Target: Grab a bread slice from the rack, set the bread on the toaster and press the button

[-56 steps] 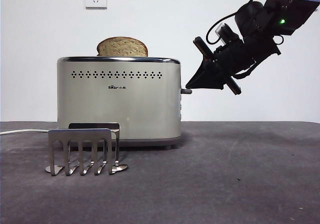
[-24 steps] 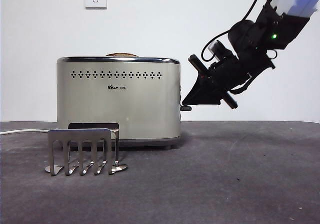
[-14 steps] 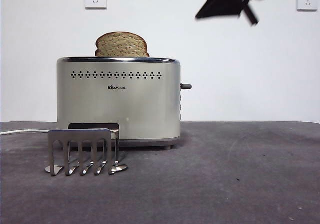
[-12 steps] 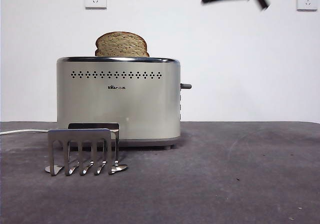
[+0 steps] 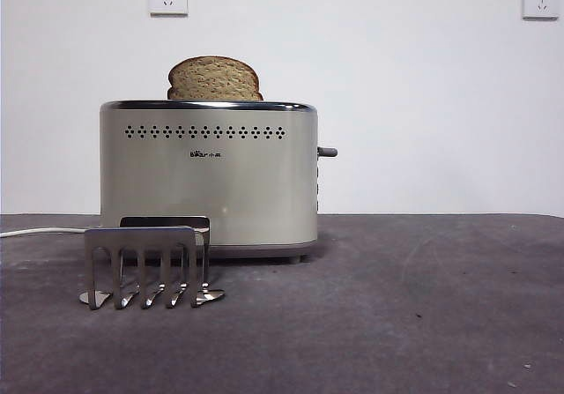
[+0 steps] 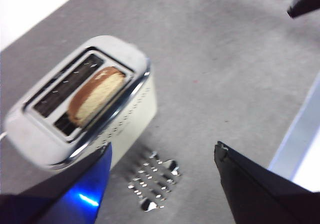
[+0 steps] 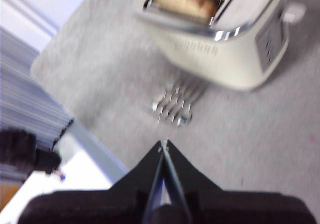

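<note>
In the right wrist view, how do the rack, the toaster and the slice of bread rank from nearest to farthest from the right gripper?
Measured from the right gripper, whose jaws are shut:
1. The rack: nearest, on the table just ahead of the jaw tips.
2. The toaster: beyond the rack.
3. The slice of bread: farthest, standing in the toaster's slot on the side toward the rack.

Bread (image 5: 214,78) upright in toaster (image 5: 209,178) — rack (image 5: 148,266) empty

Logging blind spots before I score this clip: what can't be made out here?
- Slice of bread: lower part hidden inside the toaster, front view.
- Logo: too small to read.
- White cord: cut off by the picture's edge.
- Rack: blurred in the right wrist view.
- Both grippers: outside the front view.
</note>
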Motion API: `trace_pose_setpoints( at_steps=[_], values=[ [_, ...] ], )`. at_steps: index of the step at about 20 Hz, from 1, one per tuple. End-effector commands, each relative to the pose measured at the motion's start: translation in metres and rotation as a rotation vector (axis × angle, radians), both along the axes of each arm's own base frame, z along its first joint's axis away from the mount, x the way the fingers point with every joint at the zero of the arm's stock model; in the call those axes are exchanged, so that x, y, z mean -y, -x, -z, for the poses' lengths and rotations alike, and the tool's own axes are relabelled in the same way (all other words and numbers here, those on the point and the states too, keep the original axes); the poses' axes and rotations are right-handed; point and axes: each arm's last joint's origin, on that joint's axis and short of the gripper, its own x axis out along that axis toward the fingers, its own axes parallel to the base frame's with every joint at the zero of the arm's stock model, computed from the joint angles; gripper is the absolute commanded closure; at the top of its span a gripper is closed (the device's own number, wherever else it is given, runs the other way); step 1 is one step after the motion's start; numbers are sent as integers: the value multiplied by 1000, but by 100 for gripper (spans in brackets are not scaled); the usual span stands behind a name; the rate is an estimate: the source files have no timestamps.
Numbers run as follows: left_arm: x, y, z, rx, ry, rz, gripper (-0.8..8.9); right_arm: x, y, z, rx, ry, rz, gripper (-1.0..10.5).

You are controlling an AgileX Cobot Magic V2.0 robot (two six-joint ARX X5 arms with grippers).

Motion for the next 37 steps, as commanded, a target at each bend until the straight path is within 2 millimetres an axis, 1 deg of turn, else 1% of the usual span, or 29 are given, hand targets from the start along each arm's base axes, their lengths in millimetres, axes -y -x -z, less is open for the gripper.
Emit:
trace_pose_setpoints(
  at_steps=[1,3,5,6,9,10,21,22,24,26,27,29,30,32,34,35,37],
  values=[
    [1,1,2,-37,24,31,468,4,16,0,15,36,-47,958],
    [1,2,3,-46,25,37,469,7,27,-2,15,39,-51,958],
    [1,2,3,-51,23,37,473,8,33,-5,34,36,-51,957],
    [1,3,4,-59,18,37,495,8,34,-6,38,36,-49,945],
    [0,4,5,-72,11,37,836,9,34,-6,35,35,-47,946],
    [0,4,5,-72,11,37,823,9,34,-6,35,35,-47,946],
    [0,3,4,-68,10,35,822,9,34,-5,37,39,-43,946],
    [-1,3,5,-40,-25,28,822,9,34,-5,37,39,-43,946],
    [-4,0,5,39,-144,-60,821,9,34,-5,37,39,-43,946],
    [-10,-3,5,65,-209,-157,817,9,34,-5,37,39,-43,946],
    [-15,-1,3,76,-222,-192,817,9,34,-6,37,39,-43,946],
    [-26,5,-3,132,-228,-227,817,9,34,-5,36,39,-43,946],
    [-34,10,-11,195,-182,-277,817,9,34,-6,37,39,-43,946],
    [-52,27,-31,346,12,-334,817,9,34,-6,37,39,-43,946],
    [-69,45,-40,505,113,-386,817,9,34,-6,37,39,-43,946],
    [-76,53,-40,576,122,-430,817,9,34,-6,37,39,-43,946],
    [-86,65,-27,706,110,-537,817,9,34,-6,37,39,-43,946]
  ],
)
